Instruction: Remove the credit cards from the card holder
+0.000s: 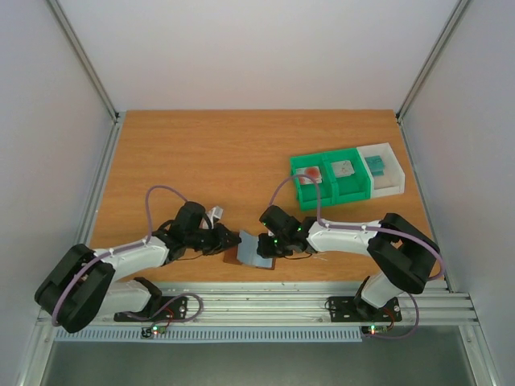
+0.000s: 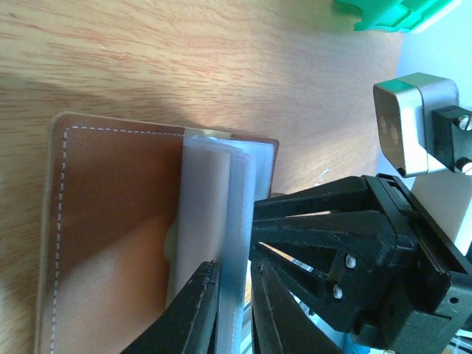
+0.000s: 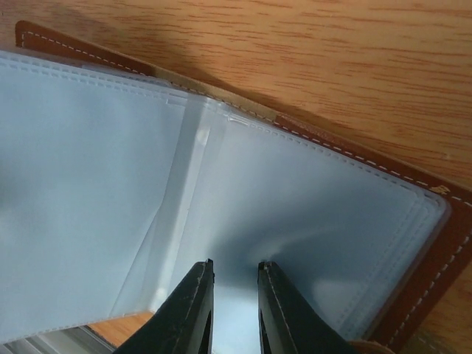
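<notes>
- Near my bases, at the surface's (image 1: 201, 153) front edge, the card holder (image 1: 256, 251) lies open.
- My left end effector (image 2: 234, 284) pinches the card holder's clear sleeve (image 2: 210, 214).
- My right end effector (image 3: 236, 280) is closing on a sleeve.
- Credit cards (image 1: 344, 168) sit in bins (image 1: 334, 197) back right, well apart.

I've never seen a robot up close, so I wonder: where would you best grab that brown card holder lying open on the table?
Probably by the pale plastic sleeves, pinching their free edge from the side. The card holder lies flat on the table, its leather offering no lip; the sleeves lift off it, thin.
</notes>
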`<act>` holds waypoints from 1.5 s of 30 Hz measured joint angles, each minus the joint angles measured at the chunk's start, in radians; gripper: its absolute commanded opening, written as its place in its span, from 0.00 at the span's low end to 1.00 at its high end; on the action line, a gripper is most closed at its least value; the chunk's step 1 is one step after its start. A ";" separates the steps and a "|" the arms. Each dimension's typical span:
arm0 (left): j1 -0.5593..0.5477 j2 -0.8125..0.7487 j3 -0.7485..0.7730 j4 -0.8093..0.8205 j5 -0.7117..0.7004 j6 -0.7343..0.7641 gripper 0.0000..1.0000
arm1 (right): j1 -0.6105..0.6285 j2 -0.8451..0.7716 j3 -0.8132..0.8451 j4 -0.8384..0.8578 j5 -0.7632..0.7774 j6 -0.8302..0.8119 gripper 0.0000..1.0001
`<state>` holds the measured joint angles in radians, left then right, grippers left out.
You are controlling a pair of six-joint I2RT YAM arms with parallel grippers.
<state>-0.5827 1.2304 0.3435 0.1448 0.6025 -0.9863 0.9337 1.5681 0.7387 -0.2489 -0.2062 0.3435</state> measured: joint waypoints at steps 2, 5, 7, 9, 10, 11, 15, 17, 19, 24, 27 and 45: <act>-0.004 0.006 0.000 0.011 0.008 -0.006 0.17 | 0.000 0.000 -0.005 0.009 0.001 0.000 0.19; -0.011 0.009 0.000 0.026 0.014 -0.016 0.18 | 0.000 0.000 -0.009 0.018 0.002 0.001 0.19; -0.016 0.009 0.000 0.031 0.015 -0.020 0.18 | 0.000 0.000 -0.010 0.021 0.002 0.001 0.18; -0.023 0.009 0.000 0.031 0.014 -0.022 0.17 | 0.000 0.000 -0.011 0.024 0.003 0.000 0.18; -0.027 0.009 0.000 0.031 0.014 -0.023 0.17 | 0.000 0.000 -0.012 0.026 0.004 0.001 0.18; -0.031 0.009 0.000 0.031 0.014 -0.024 0.17 | 0.000 0.000 -0.013 0.027 0.004 0.001 0.18; -0.047 0.015 0.002 0.031 0.013 -0.024 0.22 | 0.000 -0.003 -0.021 0.040 0.004 0.000 0.18; -0.055 0.022 0.006 0.026 0.010 -0.025 0.23 | 0.001 -0.005 -0.025 0.046 0.005 0.000 0.18; -0.066 0.026 0.011 0.020 0.005 -0.025 0.23 | 0.001 -0.006 -0.026 0.048 0.005 0.000 0.18; -0.081 0.026 0.028 0.015 -0.002 -0.024 0.26 | 0.002 -0.010 -0.035 0.060 0.008 0.000 0.17; -0.090 0.026 0.038 0.010 -0.008 -0.023 0.29 | 0.003 -0.013 -0.042 0.069 0.009 0.000 0.17; -0.125 0.125 0.091 -0.068 -0.072 0.034 0.03 | 0.003 -0.017 -0.058 0.099 0.010 0.000 0.16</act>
<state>-0.7074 1.3556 0.4347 0.0769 0.5304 -0.9527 0.9363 1.5509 0.6807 -0.1497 -0.1967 0.3439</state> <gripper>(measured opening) 0.028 0.159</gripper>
